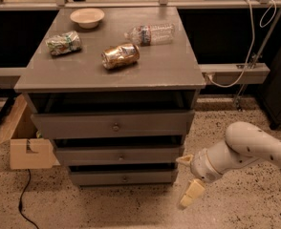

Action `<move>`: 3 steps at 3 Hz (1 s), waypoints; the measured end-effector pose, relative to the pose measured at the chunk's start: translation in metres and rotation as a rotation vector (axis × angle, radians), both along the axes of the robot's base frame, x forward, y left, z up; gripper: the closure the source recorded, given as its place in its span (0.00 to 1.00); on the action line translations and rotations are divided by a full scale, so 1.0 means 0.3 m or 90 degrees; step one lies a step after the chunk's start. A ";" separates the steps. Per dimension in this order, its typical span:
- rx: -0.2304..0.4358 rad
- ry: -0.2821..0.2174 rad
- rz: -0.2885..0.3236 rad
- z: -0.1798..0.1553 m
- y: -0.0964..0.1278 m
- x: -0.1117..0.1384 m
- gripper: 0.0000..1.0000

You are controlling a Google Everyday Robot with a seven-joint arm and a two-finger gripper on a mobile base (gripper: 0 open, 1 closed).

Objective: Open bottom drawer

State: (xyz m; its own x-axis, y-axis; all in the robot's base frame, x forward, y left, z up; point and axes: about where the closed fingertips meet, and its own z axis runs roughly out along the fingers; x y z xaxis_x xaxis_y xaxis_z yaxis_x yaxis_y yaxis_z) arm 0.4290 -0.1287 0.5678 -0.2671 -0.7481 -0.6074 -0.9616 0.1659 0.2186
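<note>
My gripper point(188, 177) hangs, fingers open, at 3 o'clock from the bottom drawer point(97, 178). Its knob point(124, 178) is tiny, so I might slip off or grab the middle drawer point(88, 155).

claw point(186, 179) just right of bottom drawer point(124, 178), near floor

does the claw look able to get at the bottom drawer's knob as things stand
Probably yes: the claw hangs open just beside the bottom drawer, level with its knob, with nothing between them.
</note>
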 end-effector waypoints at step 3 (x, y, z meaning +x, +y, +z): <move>0.035 -0.048 0.080 -0.447 0.102 0.118 0.00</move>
State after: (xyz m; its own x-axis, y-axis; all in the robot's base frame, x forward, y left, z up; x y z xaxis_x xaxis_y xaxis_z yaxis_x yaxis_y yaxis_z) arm 0.4644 -0.0981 0.4336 -0.1252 -0.7380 -0.6631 -0.9882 0.0333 0.1496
